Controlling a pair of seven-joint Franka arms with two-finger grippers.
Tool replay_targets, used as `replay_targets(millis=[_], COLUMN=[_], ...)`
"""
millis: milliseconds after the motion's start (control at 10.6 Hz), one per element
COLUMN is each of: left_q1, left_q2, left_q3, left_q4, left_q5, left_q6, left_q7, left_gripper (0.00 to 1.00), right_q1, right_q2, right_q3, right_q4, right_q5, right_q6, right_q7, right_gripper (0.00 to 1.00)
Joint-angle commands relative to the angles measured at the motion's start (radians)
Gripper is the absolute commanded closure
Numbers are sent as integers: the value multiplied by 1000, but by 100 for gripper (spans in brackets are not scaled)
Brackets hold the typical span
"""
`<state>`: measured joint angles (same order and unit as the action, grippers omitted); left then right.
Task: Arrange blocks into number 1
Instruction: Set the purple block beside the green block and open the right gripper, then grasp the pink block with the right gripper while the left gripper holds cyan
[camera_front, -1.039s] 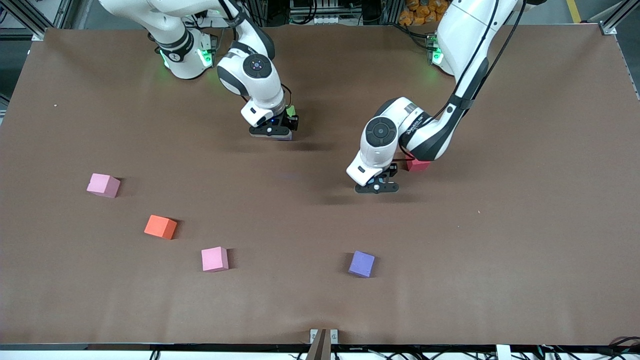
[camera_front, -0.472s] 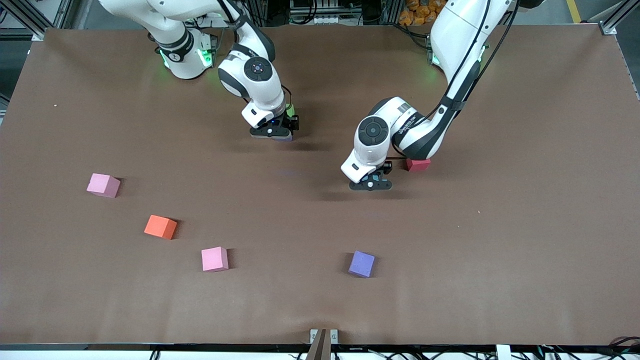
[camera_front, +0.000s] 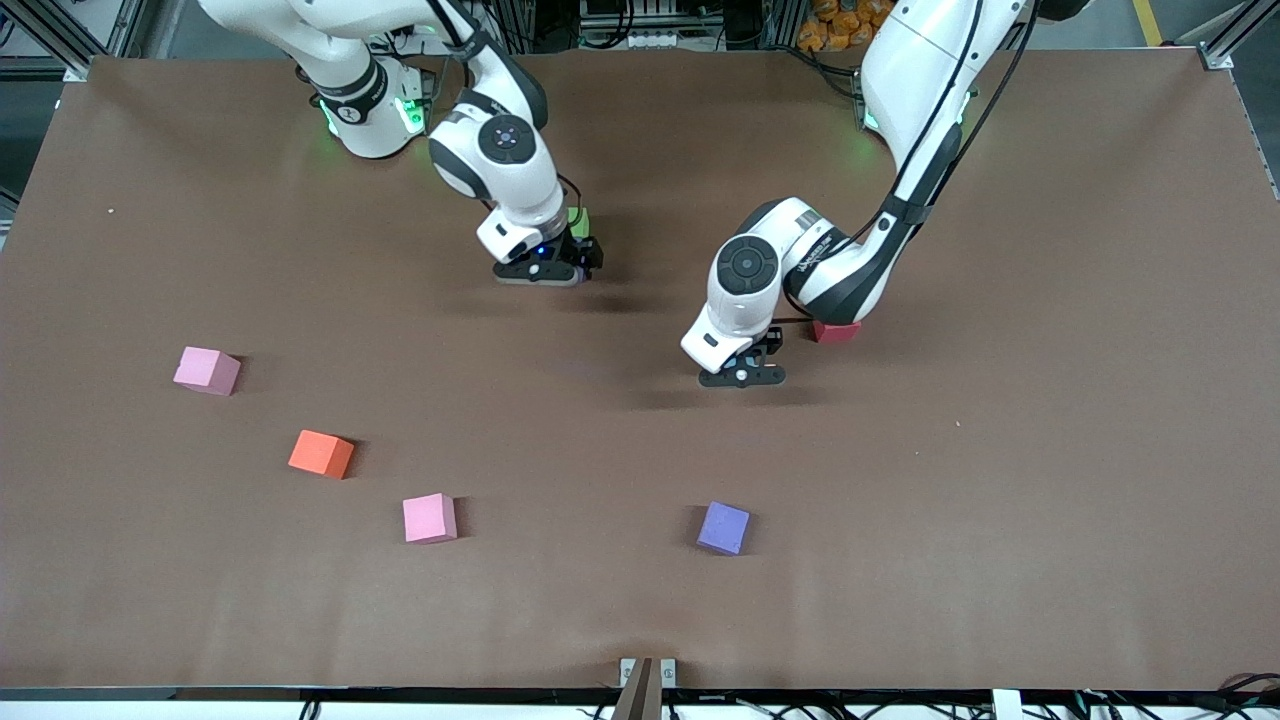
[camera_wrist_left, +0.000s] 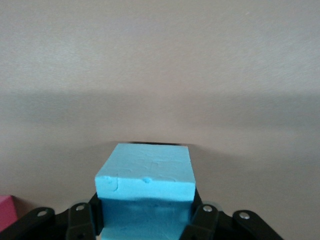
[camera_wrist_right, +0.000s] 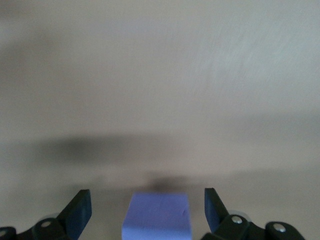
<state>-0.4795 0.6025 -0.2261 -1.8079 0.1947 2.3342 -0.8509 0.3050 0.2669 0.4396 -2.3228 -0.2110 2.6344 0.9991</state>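
My right gripper (camera_front: 540, 268) is low over the table's middle, open. A purple block (camera_wrist_right: 157, 217) sits on the table between its fingers (camera_wrist_right: 80, 207), with a gap on each side. A green block (camera_front: 578, 220) peeks out beside that gripper, toward the robots' bases. My left gripper (camera_front: 741, 374) is shut on a light blue block (camera_wrist_left: 145, 172), which the hand hides in the front view. A red block (camera_front: 836, 331) lies half under the left arm.
Nearer the front camera lie a second purple block (camera_front: 723, 527), a pink block (camera_front: 430, 518), an orange block (camera_front: 321, 454) and another pink block (camera_front: 207, 370), strung toward the right arm's end of the brown table (camera_front: 1050, 420).
My right gripper has opened and let go of the purple block, and its hand has risen a little. My left gripper has shifted slightly toward the right arm's end, still holding the blue block.
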Motion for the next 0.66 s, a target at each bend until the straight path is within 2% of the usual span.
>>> replay_targets(millis=[0, 94, 189, 378, 567], left_q1=[-63, -101, -140, -201, -269], left_q2=[42, 58, 77, 95, 149], left_q3=[2, 2, 2, 2, 4], left_q4=[79, 109, 142, 189, 281], left_q5=[-1, -1, -3, -3, -74], left_q6=[-3, -7, -12, -12, -39], left_q7=[-113, -164, -207, -247, -257], left_gripper=[100, 100, 100, 100, 100], right_q1=[-127, -167, -190, -208, -184], right_q2=[-66, -63, -54, -10, 93], right_q3=[16, 7, -28, -149, -261], right_q4=[84, 144, 204, 311, 463], right_q5=[-1, -1, -1, 1, 15], right_q6=[-124, -195, -229, -232, -232], right_q7=[-132, -186, -270, -493, -626], right_gripper=[0, 0, 0, 0, 0])
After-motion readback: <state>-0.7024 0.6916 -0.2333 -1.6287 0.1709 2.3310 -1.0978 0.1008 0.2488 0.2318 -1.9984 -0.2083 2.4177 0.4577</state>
